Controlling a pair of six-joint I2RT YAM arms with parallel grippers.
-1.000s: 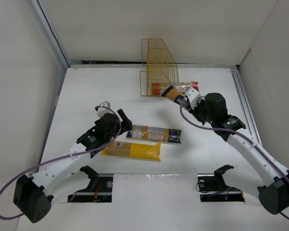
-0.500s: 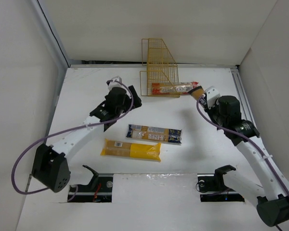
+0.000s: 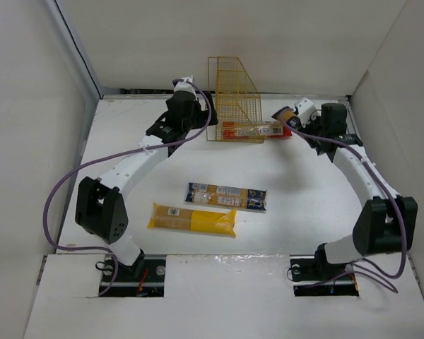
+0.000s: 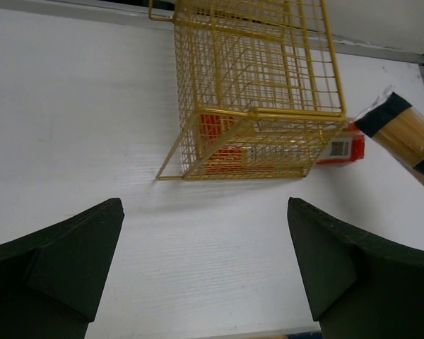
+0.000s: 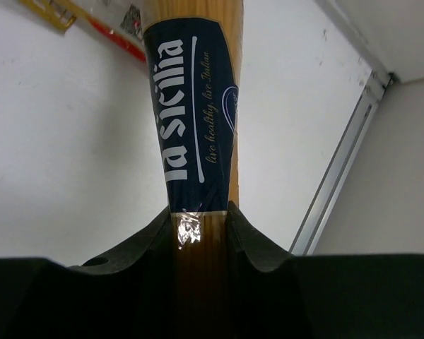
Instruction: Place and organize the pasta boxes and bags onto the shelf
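Observation:
The yellow wire shelf stands at the back of the table. The red-and-white box lies in its lower tier, its right end sticking out. My right gripper is shut on the yellow-orange pack with dark blue label and holds it just right of the shelf, over the box's end. In the right wrist view the pack runs up from between my fingers. My left gripper is open and empty just left of the shelf. The clear bag with blue ends and the plain yellow bag lie mid-table.
White walls close in the table on the left, back and right. A metal rail runs along the right edge. The red box's end and the held pack also show in the left wrist view.
My left arm has swung from mid-table up to the shelf's left side. My right arm has carried the blue-label pack back and right, to the shelf's right end.

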